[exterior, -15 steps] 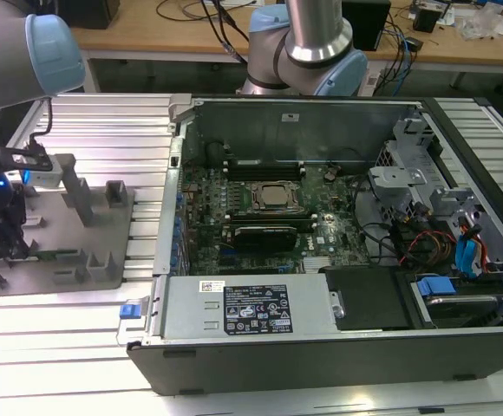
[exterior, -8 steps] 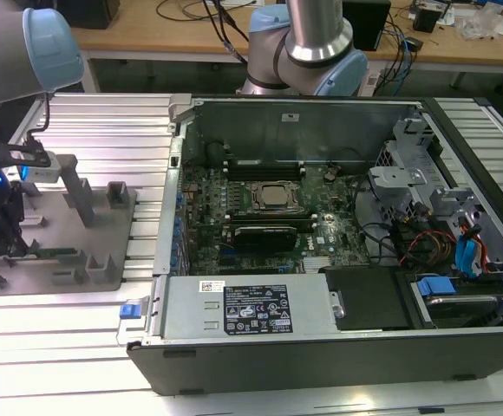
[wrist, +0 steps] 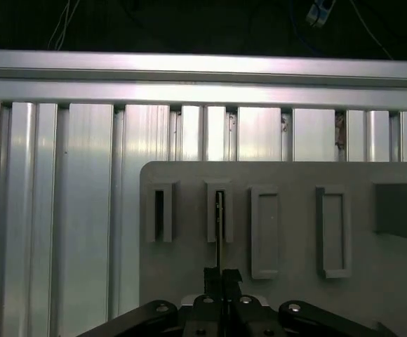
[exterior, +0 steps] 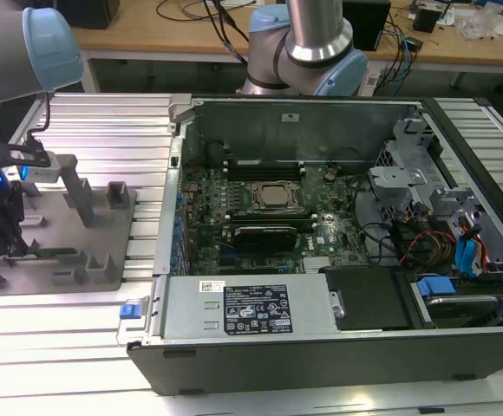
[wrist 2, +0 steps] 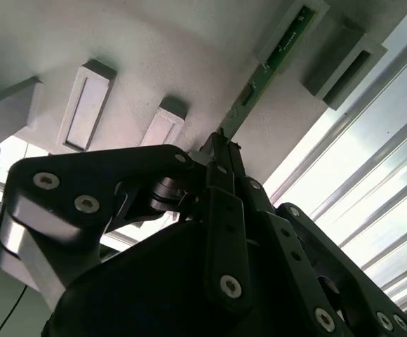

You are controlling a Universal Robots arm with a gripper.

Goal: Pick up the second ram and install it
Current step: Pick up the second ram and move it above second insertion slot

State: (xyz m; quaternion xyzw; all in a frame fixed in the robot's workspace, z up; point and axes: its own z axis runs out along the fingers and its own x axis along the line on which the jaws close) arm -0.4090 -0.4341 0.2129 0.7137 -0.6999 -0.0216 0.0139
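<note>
While the gripper is pinching the middle of the second ram between pressed-together fingertips, the green strip is standing on edge in a slotted post of the grey plate. Its long axis is running straight ahead of the fingertips, toward the plate's edge bordering the ribbed bench.

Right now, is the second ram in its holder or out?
In: the second ram stands edgewise in a grey plate slot, gripper shut on it.
</note>
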